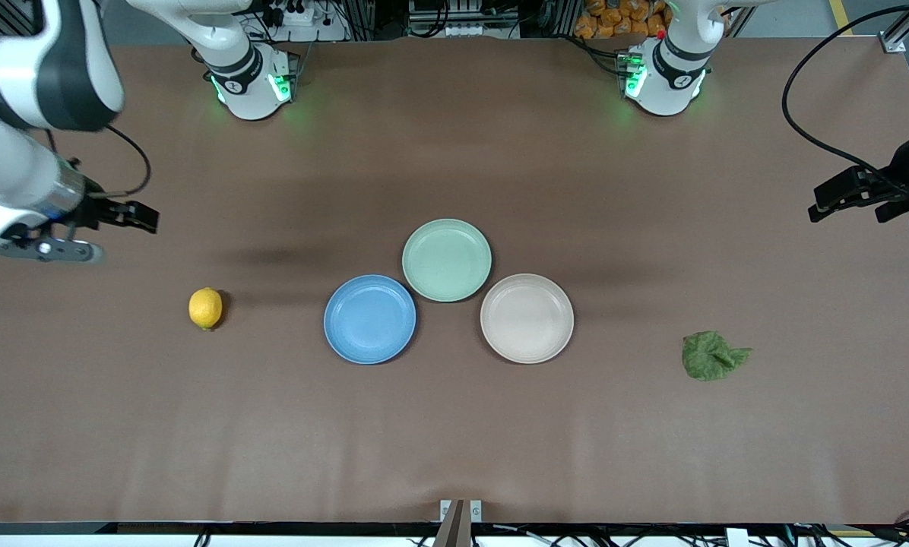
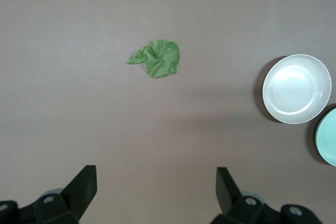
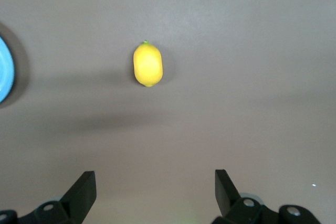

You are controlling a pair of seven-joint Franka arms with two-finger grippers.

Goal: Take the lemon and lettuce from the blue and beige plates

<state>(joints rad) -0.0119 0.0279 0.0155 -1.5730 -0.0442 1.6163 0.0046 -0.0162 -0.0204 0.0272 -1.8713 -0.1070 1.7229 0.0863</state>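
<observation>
A crumpled, dark green lettuce leaf (image 1: 713, 355) is lying flat on the brown table (image 1: 454, 441) toward the left arm's end, nearest the front camera of all the things, with bare table all around it. A little farther from the camera, a round beige plastic plate (image 1: 527, 317) and a round blue plastic plate (image 1: 369, 319) are sitting side by side near the middle, both holding nothing. A smooth yellow oval lemon (image 1: 205, 308) is resting on the table toward the right arm's end, well apart from the blue plate, with open room on every side. Farther still, a round pale green plate (image 1: 447, 260) is sitting between the two others, just beside their rims. The right gripper (image 1: 131, 215) is hanging over bare table at that arm's end, its jaws spread wide and holding nothing. The left gripper (image 1: 853, 199) is hanging over the table's edge region at its own end, jaws likewise spread wide and gripping nothing.
</observation>
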